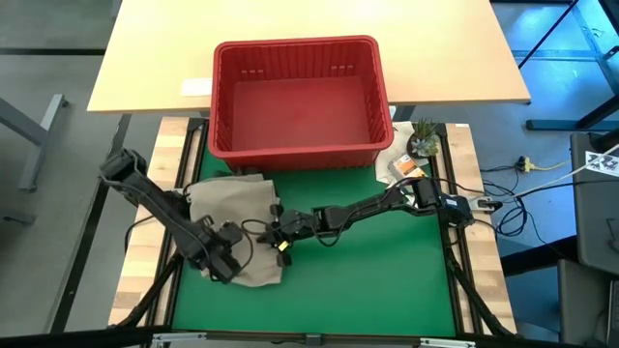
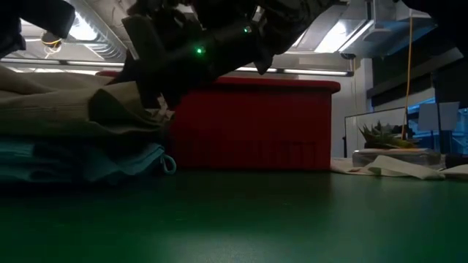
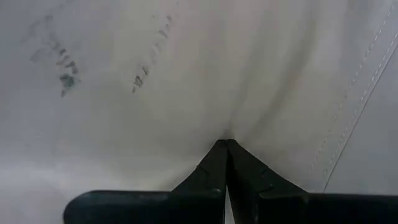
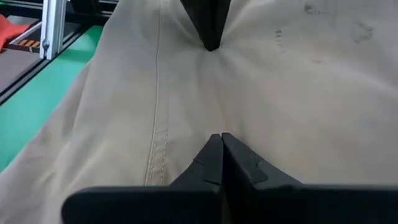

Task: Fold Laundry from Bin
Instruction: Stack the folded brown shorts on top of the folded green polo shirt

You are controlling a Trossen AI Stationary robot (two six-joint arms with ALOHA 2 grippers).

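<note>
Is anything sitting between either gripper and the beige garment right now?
Nothing visible. Both the left gripper and the right gripper are shut with their tips pressed into the beige garment itself, on the green mat in front of the red bin.

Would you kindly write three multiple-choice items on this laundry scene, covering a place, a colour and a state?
1. Where does the beige-tan garment lie?
A. in the bin
B. on the green mat, before the bin
C. on the floor

2. What colour is the bin?
A. blue
B. white
C. red

3. How do both grippers' jaws stand?
A. shut
B. wide open
C. out of view

B: the high view shows it on the mat.
C: its walls are red.
A: left gripper and right gripper show jaws together on the cloth.
</note>
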